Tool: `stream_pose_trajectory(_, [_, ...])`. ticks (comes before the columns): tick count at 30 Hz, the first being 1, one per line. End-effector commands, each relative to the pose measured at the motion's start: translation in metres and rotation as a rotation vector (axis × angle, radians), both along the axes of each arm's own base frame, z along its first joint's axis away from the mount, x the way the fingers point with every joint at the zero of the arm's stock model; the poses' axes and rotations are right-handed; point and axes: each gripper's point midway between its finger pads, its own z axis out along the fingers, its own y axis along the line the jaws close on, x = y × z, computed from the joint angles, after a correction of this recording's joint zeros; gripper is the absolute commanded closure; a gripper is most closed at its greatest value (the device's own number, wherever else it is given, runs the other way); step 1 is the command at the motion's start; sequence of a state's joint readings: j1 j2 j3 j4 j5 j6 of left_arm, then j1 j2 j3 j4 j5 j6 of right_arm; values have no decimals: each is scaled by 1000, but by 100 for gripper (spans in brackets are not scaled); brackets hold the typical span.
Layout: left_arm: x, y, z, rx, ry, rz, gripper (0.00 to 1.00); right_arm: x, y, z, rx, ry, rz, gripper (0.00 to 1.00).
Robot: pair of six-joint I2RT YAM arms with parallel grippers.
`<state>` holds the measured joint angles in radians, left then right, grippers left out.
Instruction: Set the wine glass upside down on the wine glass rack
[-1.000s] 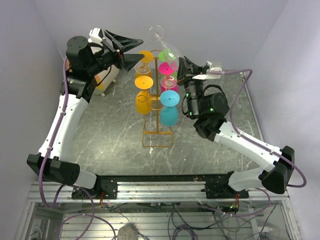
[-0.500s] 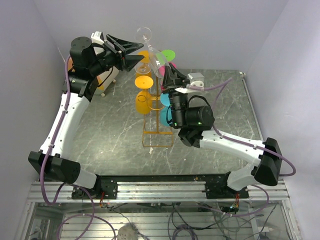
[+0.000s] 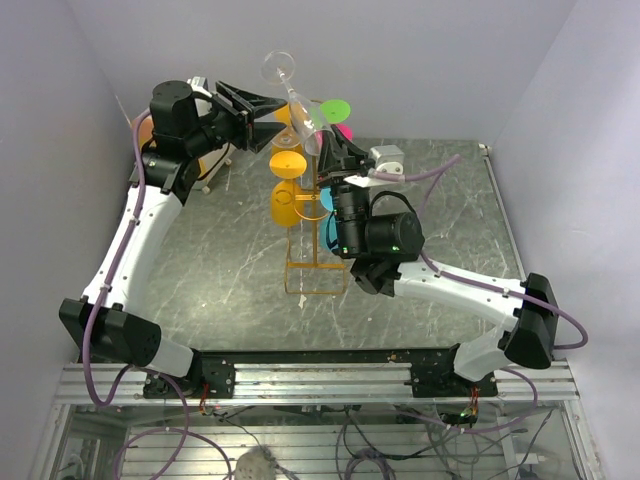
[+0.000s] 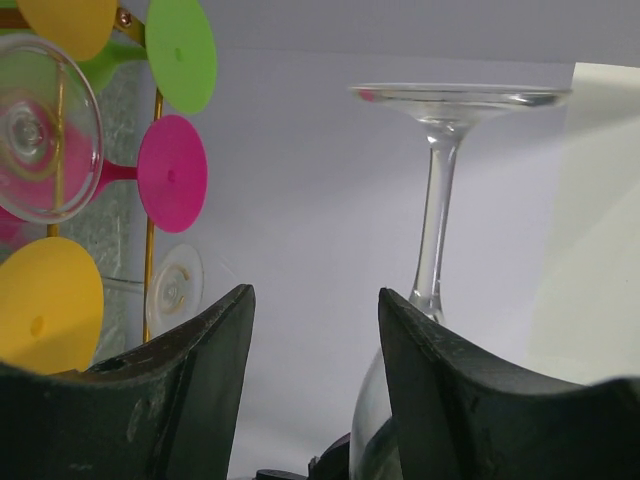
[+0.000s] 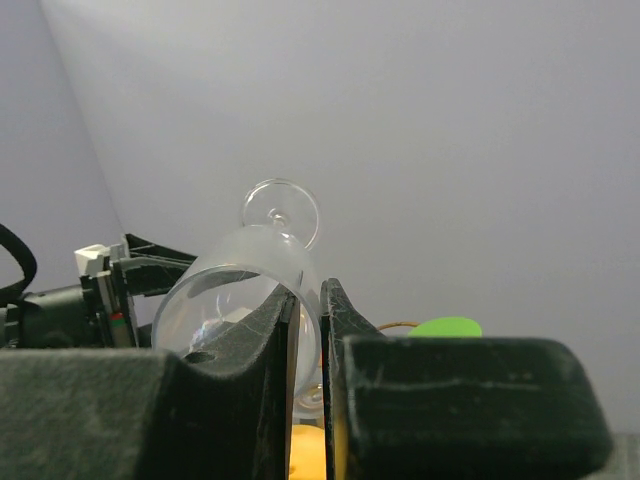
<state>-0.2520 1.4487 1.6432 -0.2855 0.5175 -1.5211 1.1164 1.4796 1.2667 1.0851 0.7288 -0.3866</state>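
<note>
**Top external view.** The clear, long-stemmed wine glass [image 3: 279,68] was held aloft near the arched top of the tall golden-orange wire wine glass rack [image 3: 303,262]. It was tilted with its foot uppermost. Its bowl was gripped by the right gripper [image 3: 328,148], while the left gripper [image 3: 272,110] was held spread just beside the stem. The hooks were crowded with hanging orange, green, pink and cyan glasses [image 3: 285,205]. Little free room was judged to be left, so one of these could be struck if the stem were steered toward the wrong hook. The rack, being tall and thin, could be rocked on the dark marbled table [image 3: 220,260] by any sideways push.

**Left wrist view.** The left gripper [image 4: 315,300] was seen with its fingers wide apart and nothing between them. The wine glass [image 4: 436,215] stood beyond the right-hand finger rather than in the gap. If the jaws were brought together from there, the stem would probably be missed or knocked aside, not caught. Clear round glass feet [image 4: 40,125] were visible close to the rack wire, and these could also be clipped.

**Right wrist view.** The right gripper [image 5: 308,290] was shown nearly pressed together, pinching only the thin wall of the bowl at its rim. The wine glass [image 5: 240,285] leaned slightly to the right. Such a hold was judged to be weak against twisting. The glass could be pivoted or slid out by a bump on the stem or a quick move, and then dropped onto the rack. Too hard a squeeze, on the other hand, could crack the rim.
</note>
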Motion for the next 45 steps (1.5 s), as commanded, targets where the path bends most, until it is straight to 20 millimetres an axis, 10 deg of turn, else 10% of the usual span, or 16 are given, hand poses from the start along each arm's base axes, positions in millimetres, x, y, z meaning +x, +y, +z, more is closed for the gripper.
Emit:
stream_pose_trajectory(1, [2,3,0,-8,-3,16,37,-6,1,14,34,-15,-3,100])
stream_pose_trajectory(33, [3,10,41,-150,-62,-4,38,-4,29,2,-19,14,6,100])
stream_pose_trajectory(45, [2,9,45,-177,-71,-20,62,-2,40,-3,-45,10,-22,100])
